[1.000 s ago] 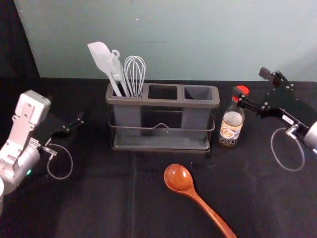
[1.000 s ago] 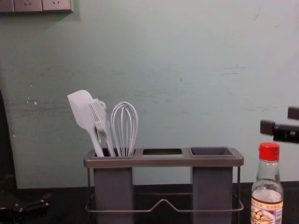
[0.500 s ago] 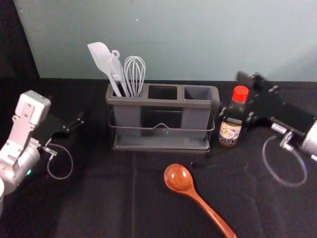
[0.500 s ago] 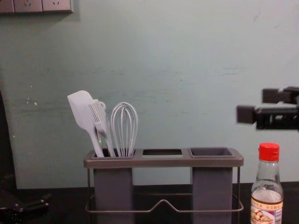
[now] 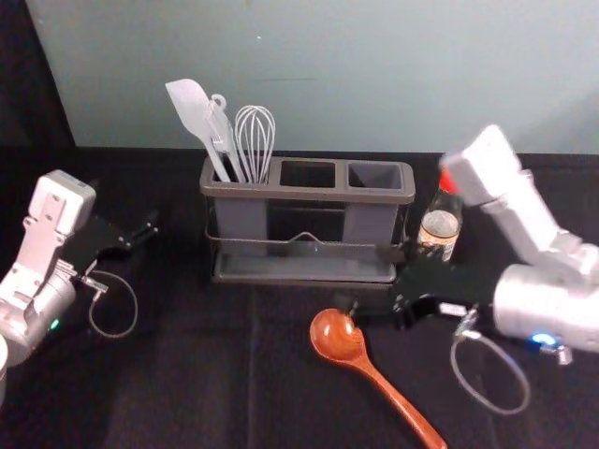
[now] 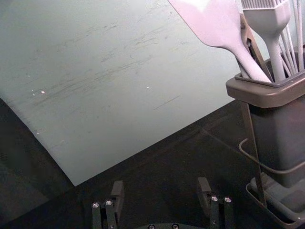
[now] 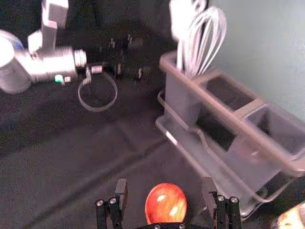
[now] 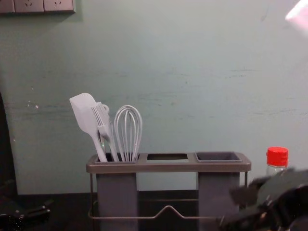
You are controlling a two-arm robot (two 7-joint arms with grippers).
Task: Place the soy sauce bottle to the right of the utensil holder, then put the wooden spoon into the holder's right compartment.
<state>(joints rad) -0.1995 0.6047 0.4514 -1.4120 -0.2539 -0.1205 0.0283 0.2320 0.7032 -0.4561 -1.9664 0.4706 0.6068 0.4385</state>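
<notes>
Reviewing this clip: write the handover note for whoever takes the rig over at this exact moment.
Left gripper: open, empty, left of the utensil holder.
Right gripper: open, empty, near the bowl end of the wooden spoon, in front of the holder.
Soy sauce bottle: upright, right of the holder, not gripped.
Holder: whisk, spatula and brush in the left compartment; right compartment without utensils.
Done: bottle placement.
Left: grasp the spoon, lift it, put it into the right compartment.
</notes>
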